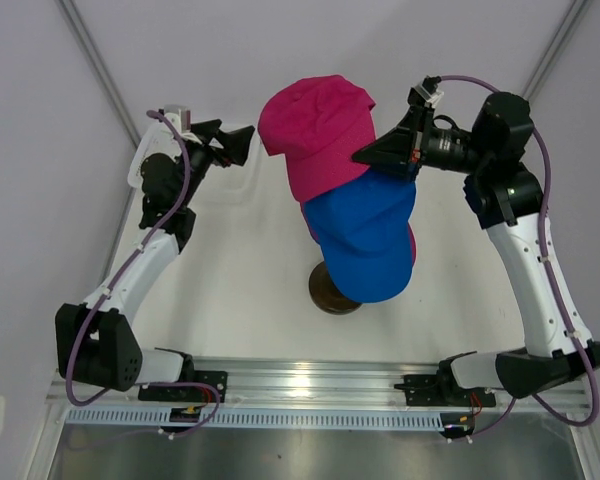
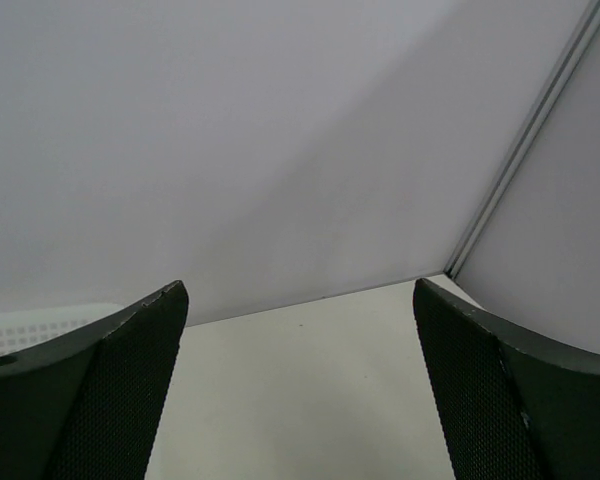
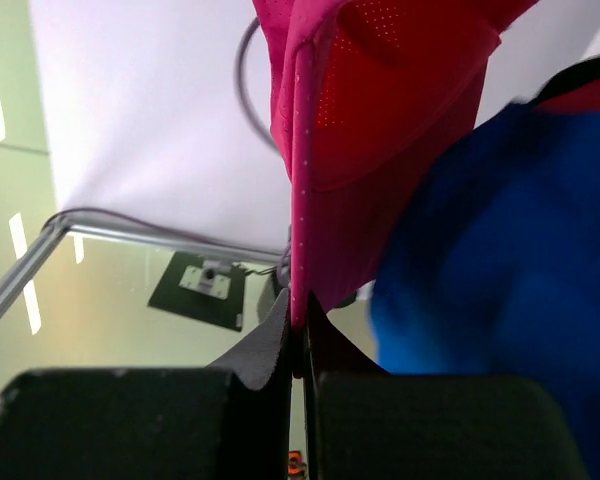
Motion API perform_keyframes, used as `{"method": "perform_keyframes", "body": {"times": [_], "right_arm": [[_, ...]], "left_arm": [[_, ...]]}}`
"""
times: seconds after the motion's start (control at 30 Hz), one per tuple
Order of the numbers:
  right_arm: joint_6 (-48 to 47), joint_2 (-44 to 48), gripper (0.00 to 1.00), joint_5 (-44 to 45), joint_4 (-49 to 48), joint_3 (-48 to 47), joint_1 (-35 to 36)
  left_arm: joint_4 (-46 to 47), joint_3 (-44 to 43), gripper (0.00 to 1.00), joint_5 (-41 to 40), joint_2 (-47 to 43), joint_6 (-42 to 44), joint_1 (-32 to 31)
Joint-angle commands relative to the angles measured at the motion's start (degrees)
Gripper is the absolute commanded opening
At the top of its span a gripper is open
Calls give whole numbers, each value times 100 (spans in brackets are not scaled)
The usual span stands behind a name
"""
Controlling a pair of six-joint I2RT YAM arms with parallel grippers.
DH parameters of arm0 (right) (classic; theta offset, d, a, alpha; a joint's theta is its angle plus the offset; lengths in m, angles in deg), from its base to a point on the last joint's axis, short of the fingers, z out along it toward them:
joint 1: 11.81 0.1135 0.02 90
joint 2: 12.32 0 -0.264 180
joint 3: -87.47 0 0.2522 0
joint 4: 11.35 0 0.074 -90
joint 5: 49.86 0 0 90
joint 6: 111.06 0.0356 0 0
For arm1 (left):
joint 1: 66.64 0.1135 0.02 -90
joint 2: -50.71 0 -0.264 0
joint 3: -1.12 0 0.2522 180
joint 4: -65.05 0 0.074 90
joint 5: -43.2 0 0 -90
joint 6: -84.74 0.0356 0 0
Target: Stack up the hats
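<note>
A royal blue cap (image 1: 365,240) sits on top of a stack at the table's middle; a pink edge of a lower cap (image 1: 412,245) shows at its right. The stack's dark round base (image 1: 332,290) shows below. My right gripper (image 1: 365,155) is shut on the edge of a magenta pink cap (image 1: 315,130) and holds it raised behind and partly over the blue cap. In the right wrist view the pink fabric (image 3: 380,110) runs down between my shut fingers (image 3: 302,335), with the blue cap (image 3: 500,290) to the right. My left gripper (image 1: 242,143) is open and empty at the back left.
A white mesh basket (image 2: 35,325) stands at the back left under the left arm, its rim also showing in the top view (image 1: 138,165). Grey walls with a corner post (image 2: 525,150) close the back. A metal rail (image 1: 320,385) runs along the near edge.
</note>
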Motion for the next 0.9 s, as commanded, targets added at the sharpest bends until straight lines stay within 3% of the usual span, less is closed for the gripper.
{"method": "perform_keyframes", "body": {"times": [0.0, 0.1, 0.3, 0.4, 0.53, 0.6, 0.87], "right_arm": [[1003, 493, 0, -283, -1063, 180, 10], [1068, 511, 0, -327, -1065, 93, 19], [515, 774, 0, -309, 75, -57, -42], [294, 1099, 0, -379, 263, 346, -270], [645, 1591, 0, -660, -413, 1557, -552], [629, 1688, 0, -731, -415, 1709, -543], [-645, 1978, 0, -1118, 1289, 1674, -815]], "left_arm": [[617, -119, 95, 290, 208, -548, 35], [767, -57, 95, 326, 261, -725, 35], [742, 4, 94, 282, 165, -585, 35], [724, 39, 94, 290, 129, -505, 35], [698, 92, 94, 291, -2, -391, 35], [636, 136, 94, 273, -73, -338, 35], [610, 171, 94, 299, -196, -373, 35]]}}
